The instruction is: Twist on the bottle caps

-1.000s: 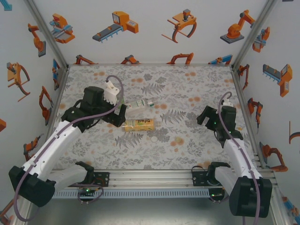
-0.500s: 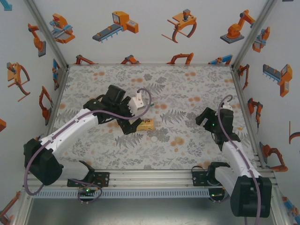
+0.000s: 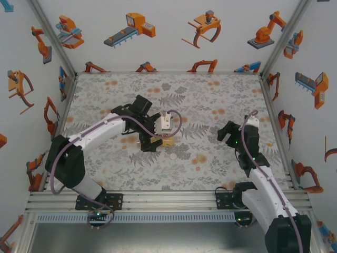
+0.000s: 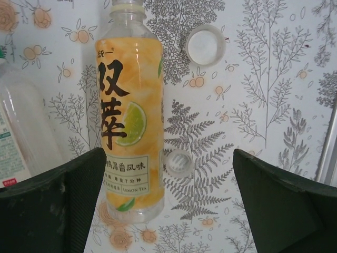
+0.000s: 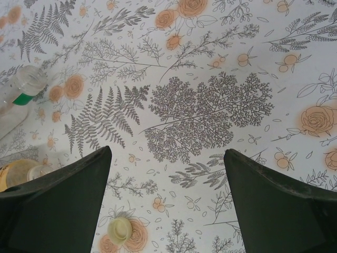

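Left gripper (image 4: 168,211): jaws at full width, gripping nothing, set either side of the base end of the amber bottle (image 4: 129,121). That bottle lies on its side at the middle of the table (image 3: 210,95). Its yellow label hides whatever is inside. A clear bottle (image 4: 21,132) lies just beside it. One whitish cap (image 4: 178,162) sits close against the amber bottle's body. A second cap (image 4: 205,45) lies open side up near its neck. Right gripper (image 5: 167,211): jaws apart, empty, above bare cloth on the right of the table.

Left fingers (image 4: 52,211) have swung right, now over the amber bottle (image 4: 131,121)
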